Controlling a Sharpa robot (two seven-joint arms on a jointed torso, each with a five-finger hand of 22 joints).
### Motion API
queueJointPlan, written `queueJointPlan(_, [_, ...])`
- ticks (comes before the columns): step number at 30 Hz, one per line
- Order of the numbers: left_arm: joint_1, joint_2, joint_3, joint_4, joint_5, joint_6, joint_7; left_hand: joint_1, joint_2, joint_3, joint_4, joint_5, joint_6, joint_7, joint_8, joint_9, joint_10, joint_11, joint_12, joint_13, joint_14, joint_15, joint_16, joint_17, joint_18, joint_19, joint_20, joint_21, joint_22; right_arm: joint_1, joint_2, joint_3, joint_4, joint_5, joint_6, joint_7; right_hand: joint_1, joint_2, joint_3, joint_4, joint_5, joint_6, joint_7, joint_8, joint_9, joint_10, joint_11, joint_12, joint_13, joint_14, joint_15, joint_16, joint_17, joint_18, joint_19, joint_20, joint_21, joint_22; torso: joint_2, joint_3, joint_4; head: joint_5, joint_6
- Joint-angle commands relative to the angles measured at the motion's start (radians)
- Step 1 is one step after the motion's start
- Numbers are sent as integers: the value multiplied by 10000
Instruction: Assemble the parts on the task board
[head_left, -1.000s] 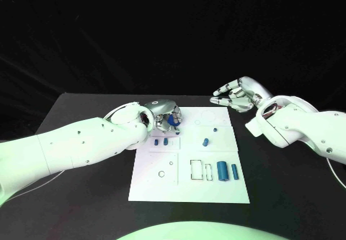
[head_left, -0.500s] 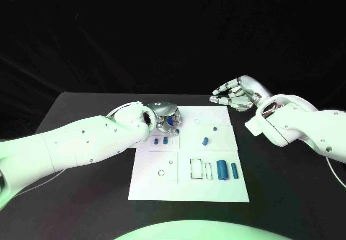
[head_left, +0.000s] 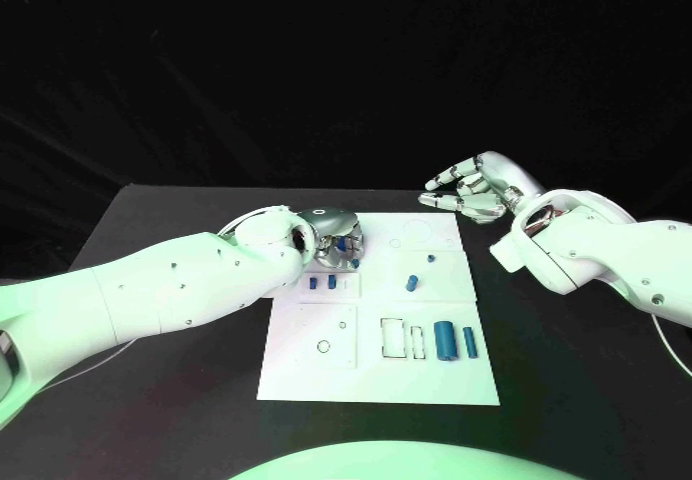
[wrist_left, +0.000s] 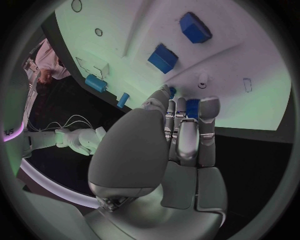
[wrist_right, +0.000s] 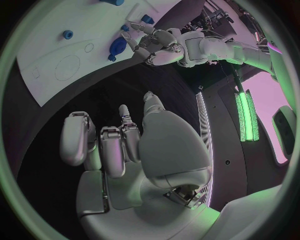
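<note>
A small blue part (head_left: 336, 243) is pinched in the left hand (head_left: 330, 236) over the far left of the task board (head_left: 378, 385), likely so it can be set down there. The right hand (head_left: 472, 188) is kept loosely spread, holding nothing, past the far right corner, out of the way

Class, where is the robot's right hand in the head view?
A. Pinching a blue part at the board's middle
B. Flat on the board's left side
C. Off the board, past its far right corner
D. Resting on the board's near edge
C: the right robot hand sits beyond the far right corner of the board, holding nothing.
</note>
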Motion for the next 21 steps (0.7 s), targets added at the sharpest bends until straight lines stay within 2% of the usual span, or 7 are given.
queueJointPlan(1, [-11, 72, 8, -56, -126, 189, -77, 101, -16, 102, 10, 69, 108, 19, -52, 9, 122, -2, -63, -34, 58, -12, 50, 8, -192, 90, 1, 75, 33, -7, 11, 0, 14, -17, 66, 93, -73, 11, -50, -6, 44, -40, -40, 40, -15, -67, 6, -47, 967, 775, -85, -30, 1579, 111, -82, 10, -30, 176, 0, 3, -6, 4, 8])
queueJointPlan(12, [-44, 203, 13, -198, -76, 194, -87, 91, -9, 354, 3, 68, 179, 64, -232, 4, 298, -13, -266, -147, 94, -20, 98, 26, -211, 123, -14, 213, 191, -7, 9, 0, 25, -17, 75, 91, -73, 11, -50, -6, 44, -40, -40, 40, -15, -67, 6, -47, 967, 775, -85, -30, 1579, 111, -82, 10, -30, 176, -2, 6, -6, -8, -3])
queueJointPlan(21, [-53, 277, 14, -266, -47, 477, -119, 79, -45, 416, -11, 62, 226, 55, -274, 10, 360, -18, -326, -177, 102, -25, 108, 17, -215, 129, -17, 249, 229, -7, 10, 0, 29, -17, 91, 78, -71, 20, -52, -10, 54, -39, -42, 47, -15, -49, 5, -29, 988, 776, -86, -28, 1587, 108, -75, 9, -22, 185, -2, 9, -2, -7, -18])
